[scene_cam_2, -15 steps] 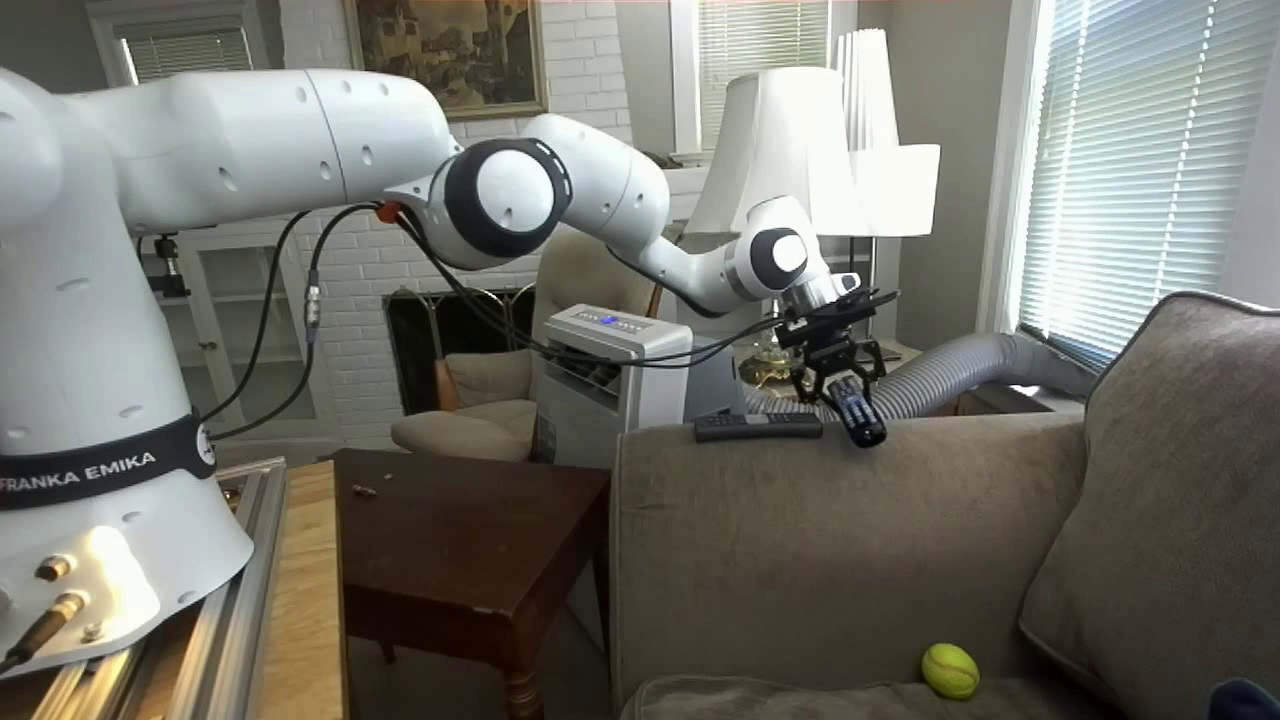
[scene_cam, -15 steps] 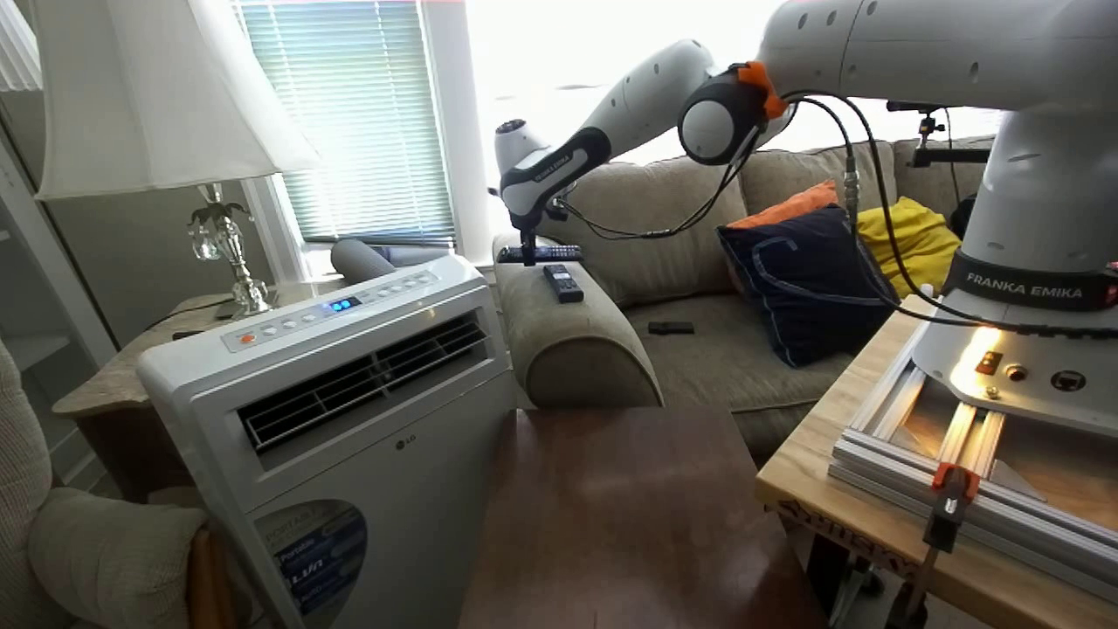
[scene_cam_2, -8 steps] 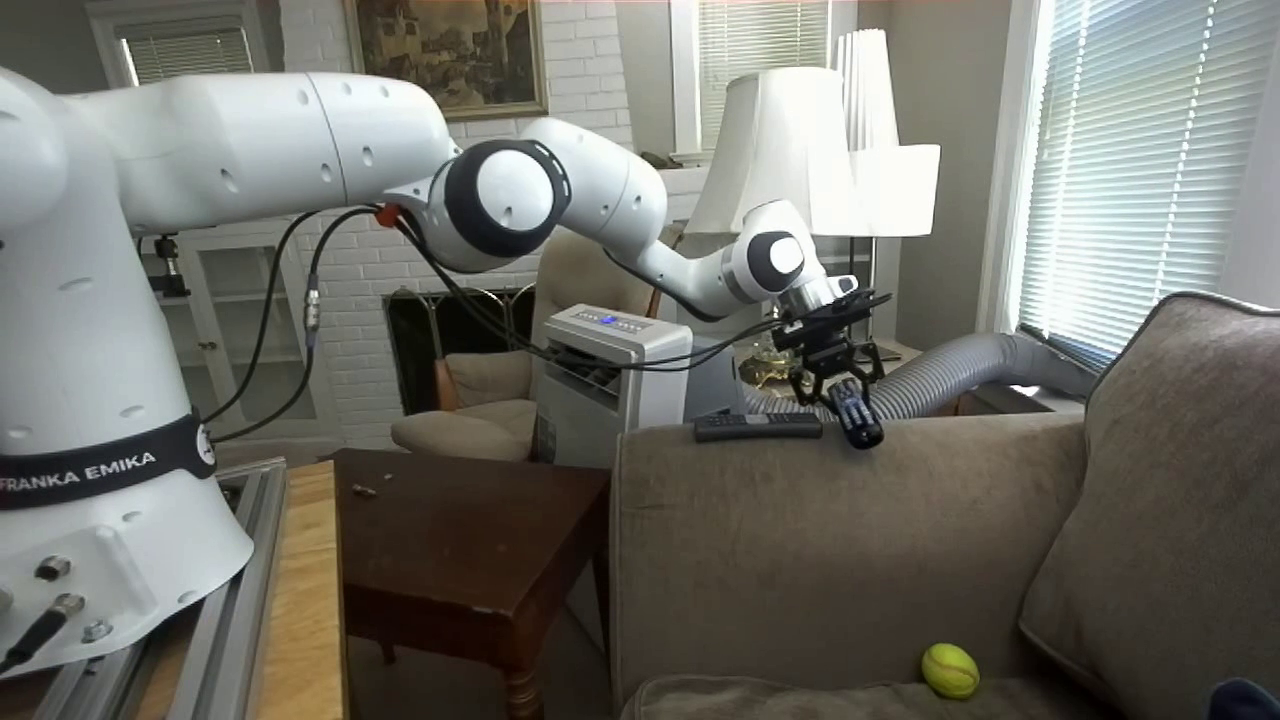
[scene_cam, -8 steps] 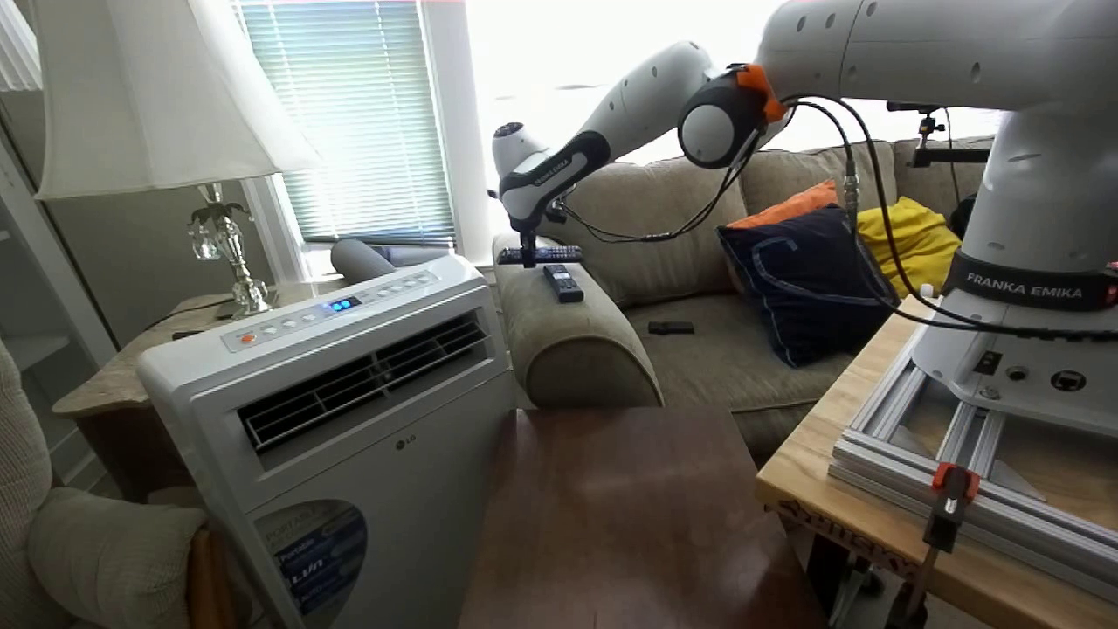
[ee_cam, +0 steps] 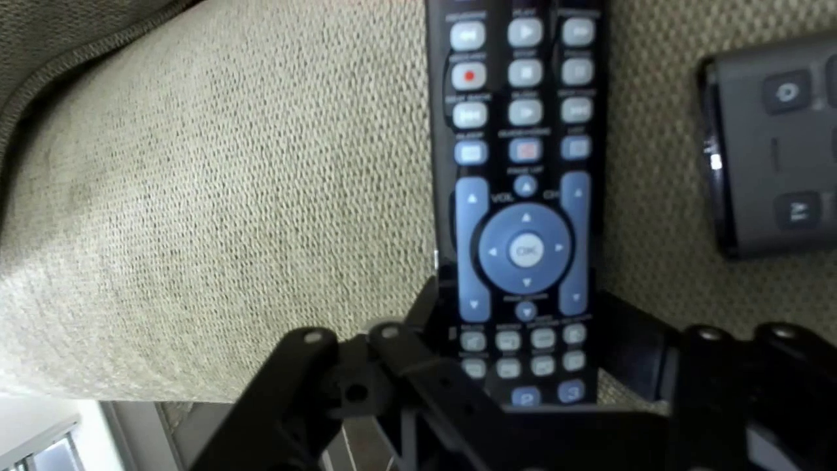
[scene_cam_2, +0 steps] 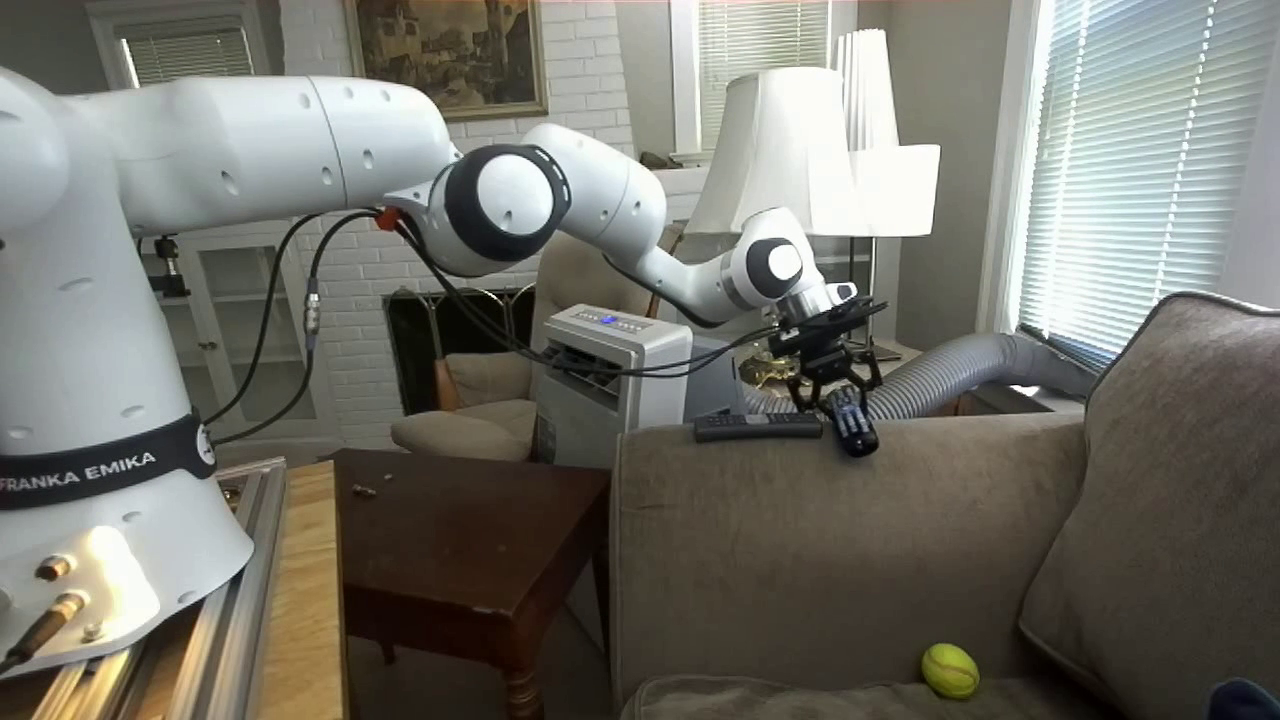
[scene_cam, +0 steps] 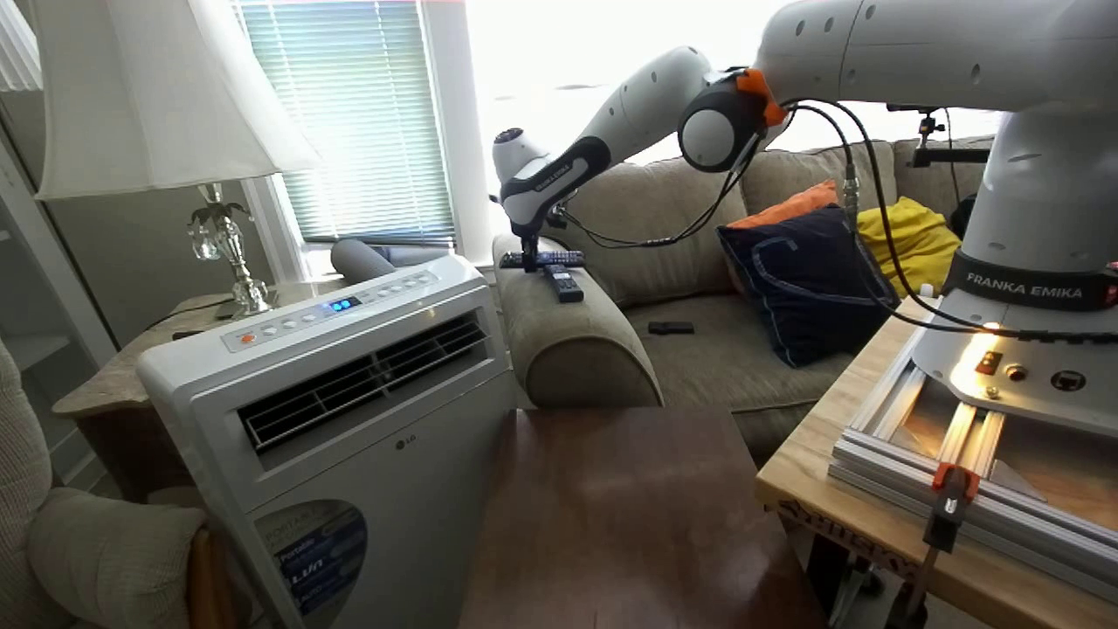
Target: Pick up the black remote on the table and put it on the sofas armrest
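The black remote (scene_cam: 561,258), long with bluish-grey buttons, is between the fingers of my gripper (scene_cam: 530,255). It also shows in an exterior view (scene_cam_2: 853,422) and in the wrist view (ee_cam: 526,252). My gripper, in an exterior view (scene_cam_2: 838,395) and the wrist view (ee_cam: 516,317), is shut on the remote's sides near its middle. The remote is over the top of the sofa's armrest (scene_cam: 581,336), also in the wrist view (ee_cam: 294,163); I cannot tell whether it touches the fabric. The dark brown table (scene_cam: 629,507) stands in front of the armrest.
A shorter dark remote (scene_cam: 563,285) lies on the armrest beside the held one, also in the wrist view (ee_cam: 778,144). A white air conditioner (scene_cam: 376,419) stands beside the armrest. A dark object (scene_cam: 671,328) and a tennis ball (scene_cam_2: 950,671) lie on the sofa seat.
My gripper has moved down a little with the black remote in it, closer to the armrest. The shorter remote has not moved.
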